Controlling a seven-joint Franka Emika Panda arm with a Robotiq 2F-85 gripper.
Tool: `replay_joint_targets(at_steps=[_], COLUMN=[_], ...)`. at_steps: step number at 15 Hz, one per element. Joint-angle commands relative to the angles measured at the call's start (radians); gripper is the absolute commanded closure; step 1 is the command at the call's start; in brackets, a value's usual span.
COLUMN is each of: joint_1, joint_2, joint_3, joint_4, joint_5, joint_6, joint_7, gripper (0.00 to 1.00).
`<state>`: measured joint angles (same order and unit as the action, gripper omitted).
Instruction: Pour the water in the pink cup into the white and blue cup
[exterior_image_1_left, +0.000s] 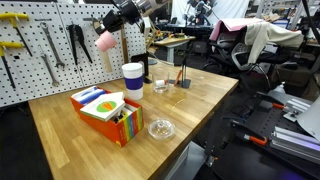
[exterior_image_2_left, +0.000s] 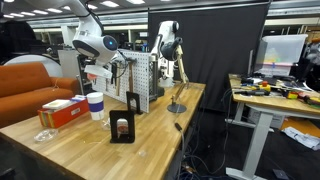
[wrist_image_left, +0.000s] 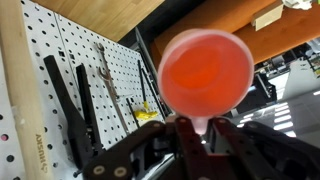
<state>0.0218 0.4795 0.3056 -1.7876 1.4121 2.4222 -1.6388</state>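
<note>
My gripper (exterior_image_1_left: 113, 28) is shut on the pink cup (exterior_image_1_left: 104, 42) and holds it tipped on its side in the air, in front of the pegboard. The cup hangs above and a little to the pegboard side of the white and blue cup (exterior_image_1_left: 132, 78), which stands upright on the wooden table (exterior_image_1_left: 200, 95). In the wrist view the pink cup (wrist_image_left: 205, 68) fills the centre as a round pink disc, and my fingers (wrist_image_left: 200, 130) clamp its handle. The white and blue cup also shows in an exterior view (exterior_image_2_left: 96, 105), below my gripper (exterior_image_2_left: 100, 68). I see no water.
An orange box (exterior_image_1_left: 105, 112) of colourful things lies beside the white and blue cup. Clear glass dishes stand near the table's front (exterior_image_1_left: 160, 128) and behind the cup (exterior_image_1_left: 160, 87). A pegboard (exterior_image_1_left: 50, 45) with tools stands close behind. A black stand (exterior_image_2_left: 122, 128) and a lamp (exterior_image_2_left: 178, 98) are on the table.
</note>
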Motion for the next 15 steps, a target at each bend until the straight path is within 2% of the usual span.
replay_joint_targets(at_steps=[1, 7, 15], joint_1=[0.02, 0.045, 0.066], joint_2=[-0.018, -0.029, -0.047], joint_3=[-0.057, -0.113, -0.147], joint_4=[-0.015, -0.052, -0.088], joint_5=[0.11, 0.184, 0.22], joint_6=[-0.051, -0.084, -0.1], joint_7=[-0.04, -0.057, -0.069], gripper=[0.96, 0.96, 0.96])
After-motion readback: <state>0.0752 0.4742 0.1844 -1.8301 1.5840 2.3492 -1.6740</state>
